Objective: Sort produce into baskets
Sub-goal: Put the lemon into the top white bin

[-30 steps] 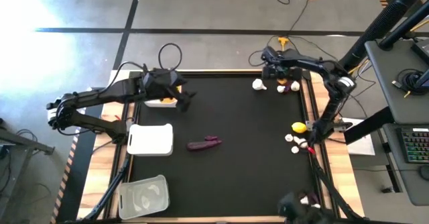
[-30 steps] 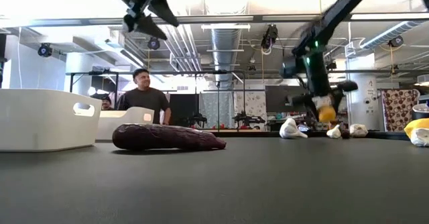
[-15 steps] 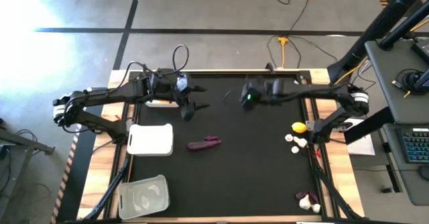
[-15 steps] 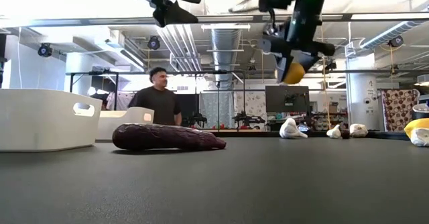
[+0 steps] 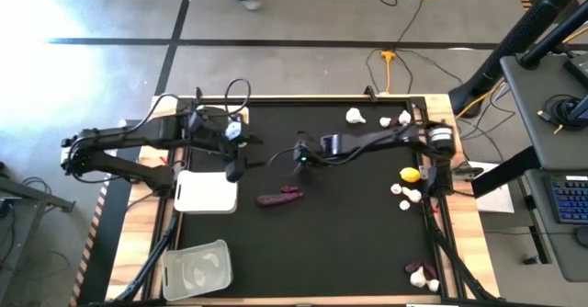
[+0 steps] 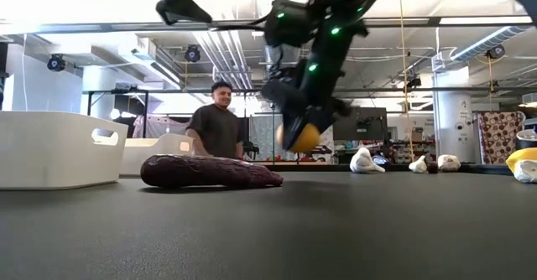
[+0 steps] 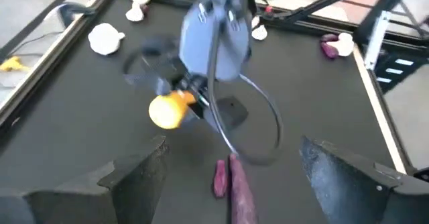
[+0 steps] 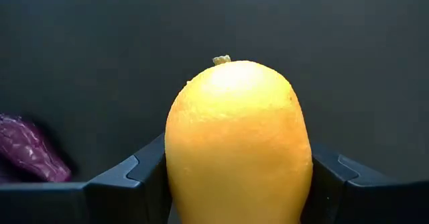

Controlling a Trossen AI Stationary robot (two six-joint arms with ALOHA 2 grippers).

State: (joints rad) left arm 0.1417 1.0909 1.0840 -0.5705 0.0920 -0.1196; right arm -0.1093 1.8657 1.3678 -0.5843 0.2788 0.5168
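While the right gripper [image 5: 300,156] sits near table centre, we see its fingers clamped on a yellow-orange fruit [image 8: 238,140], held up off the black mat [image 5: 349,243]; low view shows the same fruit [image 6: 304,137] hanging in the air, and left wrist view catches it [image 7: 167,110] too. We note the left gripper [image 5: 233,171] at about 9 o'clock from the right one, fingers [image 7: 131,177] spread wide and gripping nothing, hovering by the upper edge of a white basket [image 5: 206,191]. Second white basket [image 5: 219,141] lies just past it toward 12 o'clock, mostly hidden under the left arm. Clear basket [image 5: 195,268] sits at the 7 o'clock corner of the table.

We mark a purple sweet potato [image 5: 279,197] lying on the mat just at 6 o'clock of the right gripper, near the first white basket. At 3 o'clock side: another yellow fruit [image 5: 410,174] with garlic bulbs [image 5: 404,195] just beside it. At 1 o'clock corner: a garlic bulb [image 5: 355,116], plus small purple and white pieces [image 5: 397,119]. At 5 o'clock corner: more pieces [image 5: 421,273], purple and white. We see a person [image 6: 217,131] standing in the room behind the table in low view.
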